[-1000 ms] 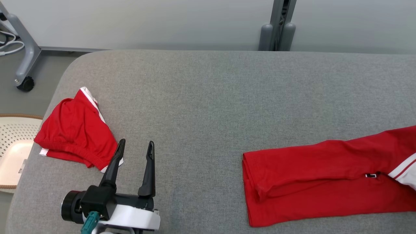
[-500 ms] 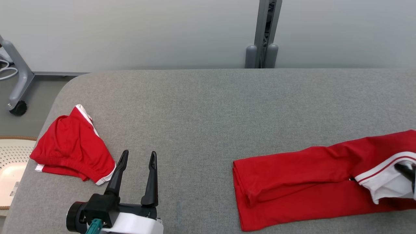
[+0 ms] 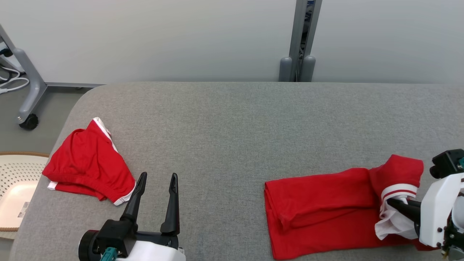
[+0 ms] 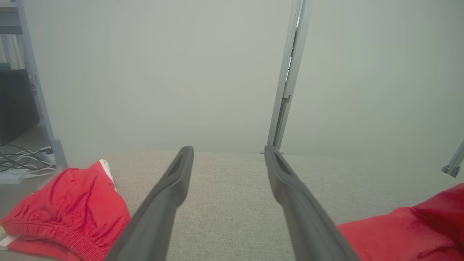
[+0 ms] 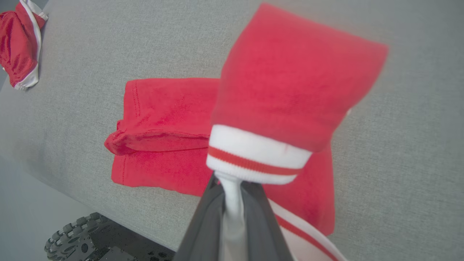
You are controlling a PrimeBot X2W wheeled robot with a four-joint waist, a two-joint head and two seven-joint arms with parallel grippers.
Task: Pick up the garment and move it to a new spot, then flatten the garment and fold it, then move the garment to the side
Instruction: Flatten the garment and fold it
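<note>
This looks like a robot lab or test room. The bench [image 3: 232, 119] is a grey fabric-padded slab with rounded corners, set before a bare pale wall [image 3: 163, 36]. A metal post [image 3: 301, 36] stands behind its far edge. Off its far-left corner are a wheeled stand [image 3: 27, 108] and loose cables [image 3: 16, 82] on the floor.

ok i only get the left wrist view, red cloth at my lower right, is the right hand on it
observer: yes, the right hand is shut on the white band of the garment
operator: rest of it flat
observer: the other end lies flat on the table, the held end is raised
operator: anything left of the table
observer: a pale basket beside its left edge
</note>
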